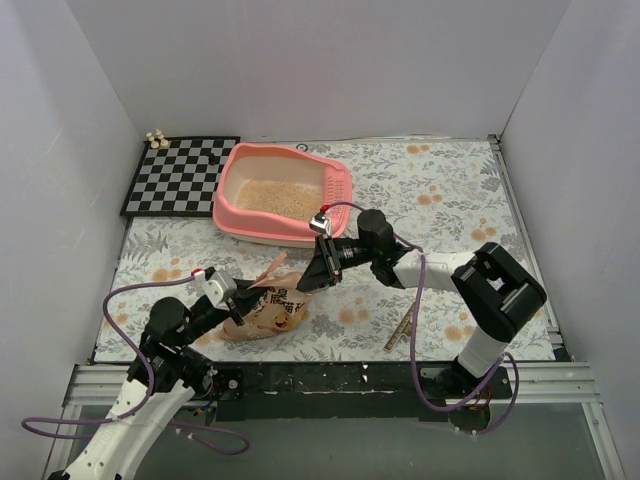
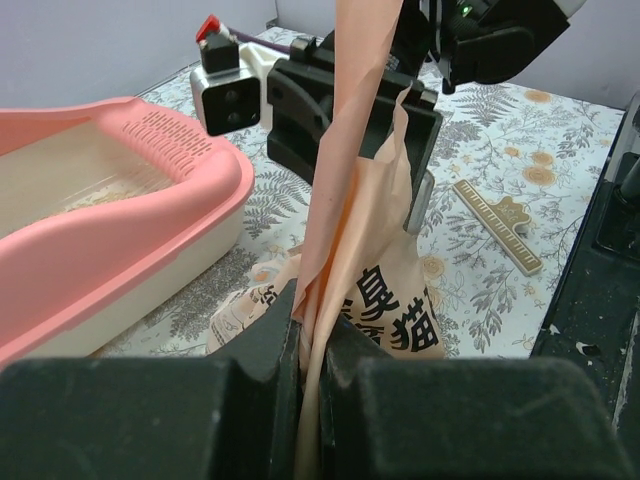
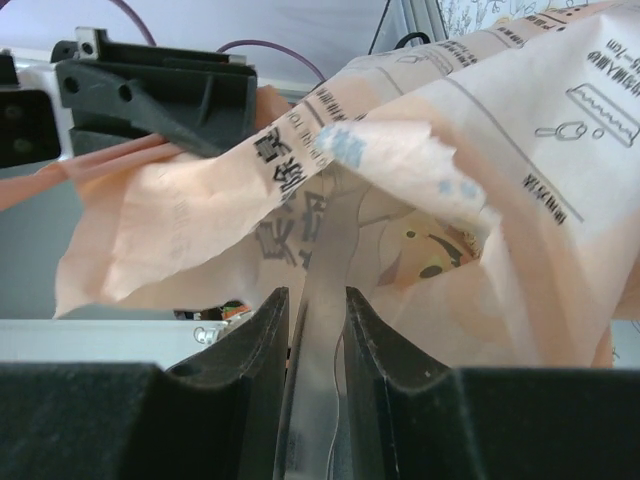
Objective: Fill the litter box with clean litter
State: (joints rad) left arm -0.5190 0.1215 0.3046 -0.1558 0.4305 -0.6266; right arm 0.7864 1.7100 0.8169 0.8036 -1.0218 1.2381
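Note:
The pink litter box (image 1: 228, 205) stands at the back of the table with pale clean litter (image 1: 277, 196) on its floor; the left wrist view shows its rim (image 2: 130, 225) and the litter (image 2: 85, 198) inside. A crinkled tan printed bag (image 1: 266, 311) lies in front of it. My left gripper (image 2: 312, 345) is shut on the bag's raised edge (image 2: 345, 160), holding it up. My right gripper (image 3: 317, 300) is shut on the translucent scoop handle (image 3: 330, 235), which runs into the bag's open mouth (image 3: 430, 250). The scoop's bowl is hidden inside the bag.
A checkerboard (image 1: 180, 176) with small pale pieces (image 1: 156, 139) lies at the back left, touching the litter box. A tan ruler-like strip (image 1: 400, 328) lies on the floral cloth to the right of the bag. White walls close three sides.

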